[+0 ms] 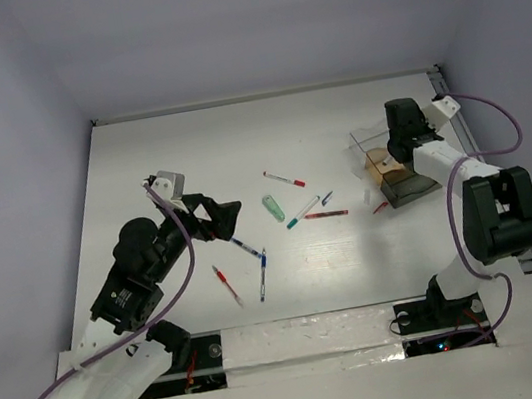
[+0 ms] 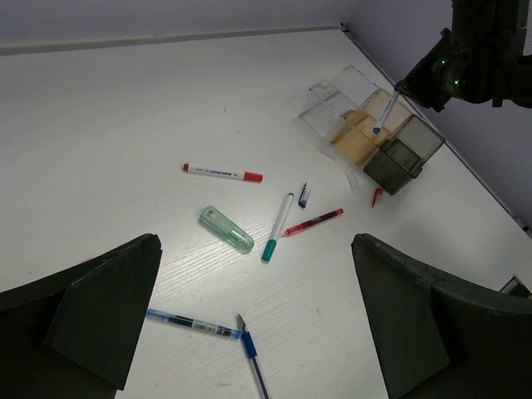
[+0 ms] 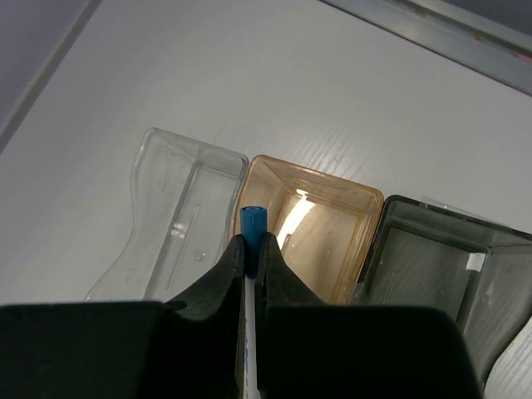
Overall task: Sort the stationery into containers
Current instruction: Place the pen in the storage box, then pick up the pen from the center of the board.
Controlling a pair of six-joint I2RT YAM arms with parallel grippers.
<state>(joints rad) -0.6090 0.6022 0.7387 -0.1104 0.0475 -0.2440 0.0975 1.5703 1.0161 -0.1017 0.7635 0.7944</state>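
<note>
The table point(image 1: 141, 179) carries it all, and the organiser box point(image 1: 391, 178) sits at its far right, nearer my right arm, so I judge that arm does the dropping. The box has three cells in a row: the clear cell point(image 3: 183, 216), the amber cell point(image 3: 320, 233) and the dark cell point(image 3: 440, 274).

My left gripper point(image 2: 256, 241) is spread fully wide and holds nothing. It hangs over the loose pieces, ready to pick, I'd say. My right gripper point(image 3: 252, 249) is pinched tight on a blue-tipped pen point(image 3: 252, 223), blue end down over the amber cell near its edge with the clear one, so letting go should land it inside.

The right wrist view shows the grip itself, which the arm hides from the top camera. The left wrist view shows the held pen's slant and also a green-capped pen point(image 2: 278, 226), a pale green piece point(image 2: 226, 229) and a small blue cap point(image 2: 303, 195). Only the top view catches the red pen point(image 1: 226, 285) near my left arm
</note>
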